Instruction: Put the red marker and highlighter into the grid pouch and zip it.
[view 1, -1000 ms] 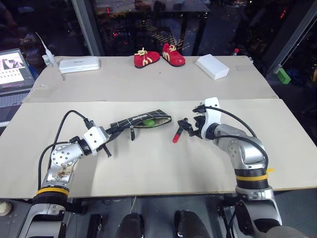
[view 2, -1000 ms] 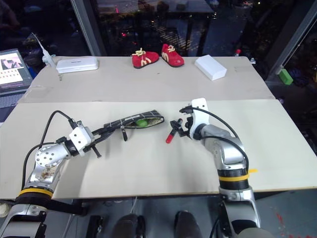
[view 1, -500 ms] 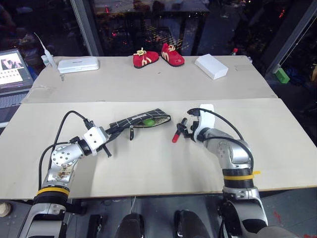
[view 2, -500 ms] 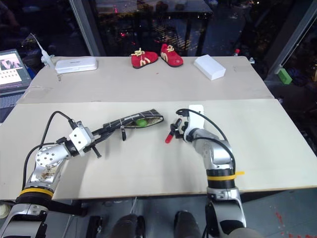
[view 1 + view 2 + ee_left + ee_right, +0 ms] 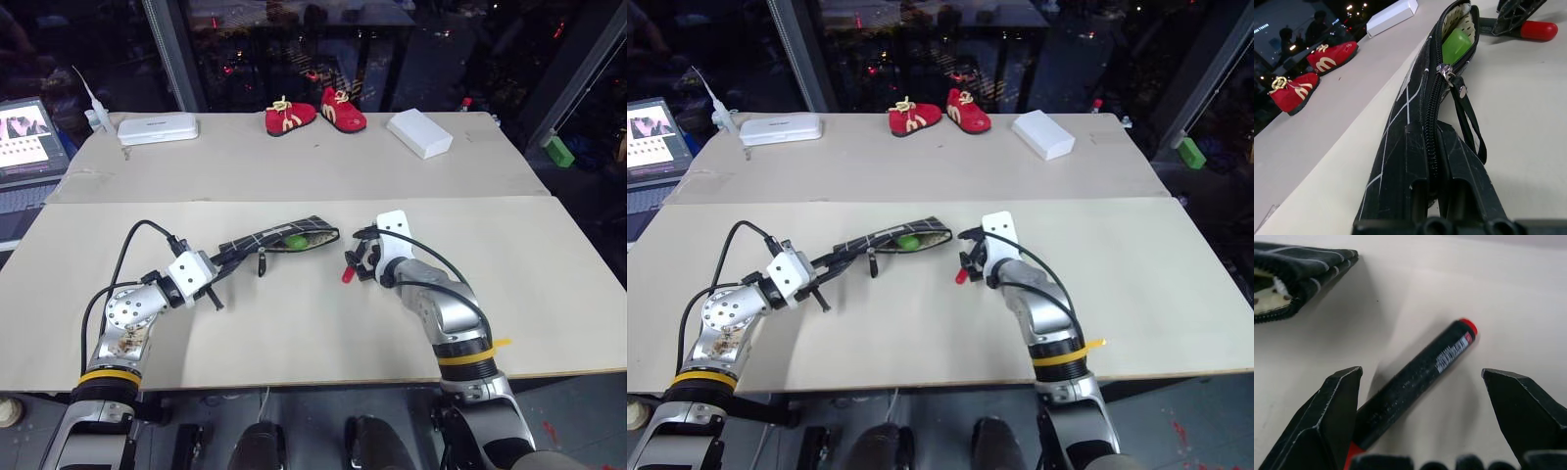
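Laptop [image 5: 27, 137] at the worktop's [image 5: 294, 323] 10 o'clock edge; white case [image 5: 157, 128] just beside it at 11. Left gripper [image 5: 1430, 161] clamped on the closed end of the grid pouch [image 5: 279, 238], which lies near centre, mouth unzipped toward 3 o'clock, zipper pull [image 5: 1465, 117] dangling. Highlighter [image 5: 1455, 45] sits inside the open mouth, green end showing. Red shoes [image 5: 315, 112] at 12 o'clock, far edge. Red marker [image 5: 1415, 382] lies on the worktop just beside the pouch mouth, at its 3 o'clock. Right gripper [image 5: 1430, 431] fingers spread wide, straddling the marker; one finger [image 5: 1327, 421] close against its barrel, the other apart. White box [image 5: 419, 131] at 1 o'clock.
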Motion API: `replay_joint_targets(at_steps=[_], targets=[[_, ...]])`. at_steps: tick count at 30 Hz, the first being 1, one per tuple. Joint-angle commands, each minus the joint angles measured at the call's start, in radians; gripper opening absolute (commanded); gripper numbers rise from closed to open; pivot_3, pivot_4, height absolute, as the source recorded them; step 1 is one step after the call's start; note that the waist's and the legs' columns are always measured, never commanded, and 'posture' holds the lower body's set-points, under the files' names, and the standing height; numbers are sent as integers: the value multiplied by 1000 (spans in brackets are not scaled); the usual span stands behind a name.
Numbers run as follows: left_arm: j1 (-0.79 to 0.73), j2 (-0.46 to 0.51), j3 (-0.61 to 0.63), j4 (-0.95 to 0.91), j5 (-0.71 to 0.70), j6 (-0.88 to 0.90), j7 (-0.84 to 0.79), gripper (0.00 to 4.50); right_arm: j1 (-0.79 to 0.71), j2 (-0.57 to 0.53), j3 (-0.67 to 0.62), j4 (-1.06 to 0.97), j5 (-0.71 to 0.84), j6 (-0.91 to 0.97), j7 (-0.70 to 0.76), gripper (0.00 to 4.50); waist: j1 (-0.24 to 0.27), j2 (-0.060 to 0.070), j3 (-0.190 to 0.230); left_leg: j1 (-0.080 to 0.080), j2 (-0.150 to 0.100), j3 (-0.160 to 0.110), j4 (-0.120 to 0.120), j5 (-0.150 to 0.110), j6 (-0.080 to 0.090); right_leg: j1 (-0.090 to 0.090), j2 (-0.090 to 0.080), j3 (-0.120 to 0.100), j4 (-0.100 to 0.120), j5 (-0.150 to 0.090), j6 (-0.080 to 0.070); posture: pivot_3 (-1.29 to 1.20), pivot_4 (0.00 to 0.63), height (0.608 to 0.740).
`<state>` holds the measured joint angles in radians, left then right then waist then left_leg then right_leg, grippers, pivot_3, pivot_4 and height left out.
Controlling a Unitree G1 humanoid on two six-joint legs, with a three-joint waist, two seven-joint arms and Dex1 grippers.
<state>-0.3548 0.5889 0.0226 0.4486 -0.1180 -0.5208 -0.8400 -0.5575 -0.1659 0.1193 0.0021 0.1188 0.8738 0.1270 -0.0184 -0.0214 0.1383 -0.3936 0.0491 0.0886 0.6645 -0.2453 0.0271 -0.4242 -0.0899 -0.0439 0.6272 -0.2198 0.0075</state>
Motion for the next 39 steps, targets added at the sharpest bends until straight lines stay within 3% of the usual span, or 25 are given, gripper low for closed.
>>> replay_joint_targets(at_steps=[1, 8, 21, 26, 32, 39], targets=[[-24, -4, 5, -12, 0, -20, 12, 0, 45, -6, 84, 18, -55, -1, 10, 2939, 0, 0, 0, 1, 0, 0, 0, 0, 0, 0, 0, 0, 0, 0, 0, 0, 150, 740], [-30, -3, 10, -13, -1, -14, 13, 0, 44, 70, -35, 34, 3, 36, -1, 557, 2, -1, -1, 2, 0, 0, 0, 0, 0, 1, 0, 1, 1, 0, 0, 0, 150, 740], [-43, -7, 6, -5, 0, -12, 15, 0, 41, 17, -80, 18, -23, -23, 10, 558, 4, -1, -1, 2, 0, 0, 0, 0, 0, 1, 0, 1, 0, 0, 0, 0, 150, 740], [-38, -12, 0, -15, -1, -7, 13, 0, 34, -140, -118, -11, -24, -129, 107, 558, 7, -1, 0, -2, -1, 0, 0, 0, 0, -1, -2, 1, -2, 0, 0, 0, 150, 740], [-50, -13, -4, -7, -3, -4, 4, 0, 45, -376, -85, -118, -58, -402, 316, 558, -1, 0, 0, -5, -1, 0, -2, -1, 1, -5, 0, 1, -3, 0, 1, 0, 150, 740], [-61, -15, -11, -1, -6, -3, -14, 0, 110, -574, 75, -301, -97, -677, 641, 558, 1, 0, 0, -4, -1, 1, -2, 0, 1, -5, 1, 2, -2, -1, 1, 0, 150, 740]])
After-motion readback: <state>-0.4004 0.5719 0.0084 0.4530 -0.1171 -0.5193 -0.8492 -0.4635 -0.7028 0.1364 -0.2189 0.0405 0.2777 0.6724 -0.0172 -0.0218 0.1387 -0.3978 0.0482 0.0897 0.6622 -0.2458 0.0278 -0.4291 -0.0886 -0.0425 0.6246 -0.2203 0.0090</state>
